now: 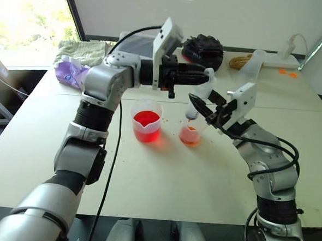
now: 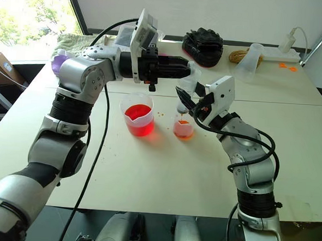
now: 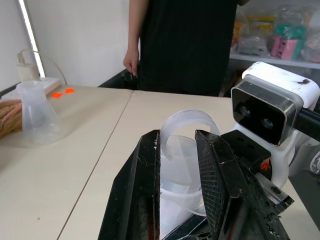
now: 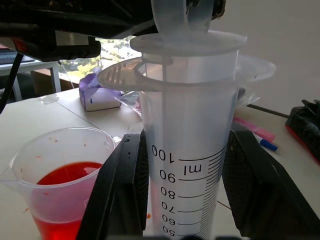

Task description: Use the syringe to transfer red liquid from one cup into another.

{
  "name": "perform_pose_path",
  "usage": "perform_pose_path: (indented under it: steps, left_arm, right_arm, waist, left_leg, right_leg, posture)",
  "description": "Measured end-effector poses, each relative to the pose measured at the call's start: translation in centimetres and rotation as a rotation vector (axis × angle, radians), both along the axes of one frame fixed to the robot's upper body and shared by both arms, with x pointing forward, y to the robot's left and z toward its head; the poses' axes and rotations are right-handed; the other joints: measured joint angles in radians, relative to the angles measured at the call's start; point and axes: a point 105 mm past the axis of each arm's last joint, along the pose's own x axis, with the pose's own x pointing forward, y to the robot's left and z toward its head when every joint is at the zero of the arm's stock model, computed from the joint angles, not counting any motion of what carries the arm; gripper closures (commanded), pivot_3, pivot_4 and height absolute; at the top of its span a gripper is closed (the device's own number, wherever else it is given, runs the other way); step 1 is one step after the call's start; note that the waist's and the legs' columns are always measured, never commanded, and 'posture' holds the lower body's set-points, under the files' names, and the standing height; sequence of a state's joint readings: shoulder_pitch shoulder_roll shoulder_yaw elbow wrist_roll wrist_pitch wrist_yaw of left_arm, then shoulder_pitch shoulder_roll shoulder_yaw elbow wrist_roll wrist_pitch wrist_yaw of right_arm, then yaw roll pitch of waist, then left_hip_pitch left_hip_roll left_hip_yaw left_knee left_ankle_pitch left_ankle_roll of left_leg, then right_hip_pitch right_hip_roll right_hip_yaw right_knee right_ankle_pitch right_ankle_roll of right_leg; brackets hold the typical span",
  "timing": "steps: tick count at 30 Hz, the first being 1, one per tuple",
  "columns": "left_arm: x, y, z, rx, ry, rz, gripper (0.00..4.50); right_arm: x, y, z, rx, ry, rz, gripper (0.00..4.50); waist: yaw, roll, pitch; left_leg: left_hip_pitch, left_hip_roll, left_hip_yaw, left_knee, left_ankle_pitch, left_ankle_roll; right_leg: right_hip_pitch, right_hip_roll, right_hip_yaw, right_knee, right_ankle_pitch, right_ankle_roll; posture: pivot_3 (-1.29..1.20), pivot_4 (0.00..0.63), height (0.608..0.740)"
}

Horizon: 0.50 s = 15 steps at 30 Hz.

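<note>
Left eye view: my right jaws point(image 1: 201, 107) grasp the syringe point(image 1: 193, 109) upright over the smaller plain cup point(image 1: 191, 135), its orange tip down inside the rim, while my left jaws point(image 1: 204, 77) reach in level from the left and are clenched on the plunger's ring handle at the top. The spouted cup point(image 1: 147, 120) stands just beside the plain cup, on its left, touching nothing, and holds the deeper share of red liquid point(image 1: 146, 119); the plain cup holds a shallow orange-red pool at its bottom.

The right wrist view brings what the head cameras cannot: the syringe barrel close up between my black fingers point(image 4: 120, 195), graduation marks readable, the plunger flange sitting just above the barrel's own flange, and the spouted cup beside it.

The left wrist view adds a person in dark clothes point(image 3: 185, 45) standing at the far edge of the surface point(image 1: 163, 175), and a clear flask point(image 3: 36, 114) near that side.

Both cups sit near the middle of the surface, well apart from its near edge. A black glove-like bundle point(image 1: 203, 49), a towel point(image 1: 83, 51) and a purple packet point(image 1: 71, 72) lie along the far side.
</note>
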State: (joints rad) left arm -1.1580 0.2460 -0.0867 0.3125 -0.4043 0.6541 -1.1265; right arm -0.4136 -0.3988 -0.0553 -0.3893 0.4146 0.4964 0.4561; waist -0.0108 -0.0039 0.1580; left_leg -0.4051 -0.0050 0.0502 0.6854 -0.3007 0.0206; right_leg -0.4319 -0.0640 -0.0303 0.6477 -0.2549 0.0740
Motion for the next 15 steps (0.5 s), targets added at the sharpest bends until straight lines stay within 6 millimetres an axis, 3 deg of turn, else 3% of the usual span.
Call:
perform_pose_path:
  steps: [15]
  left_arm:
    - [0.01, -0.17, -0.66, -0.003, 0.049, 0.009, 3.44]
  right_arm:
    - [-0.17, -0.52, -0.26, -0.020, 0.056, 0.020, 3.05]
  waist:
    - [0.000, 0.000, 0.000]
  left_leg:
    - [0.000, 0.000, 0.000, 0.000, 0.000, 0.000]
  right_leg:
    - [0.000, 0.000, 0.000, 0.000, 0.000, 0.000]
  posture:
    - [0.00, 0.150, 0.740]
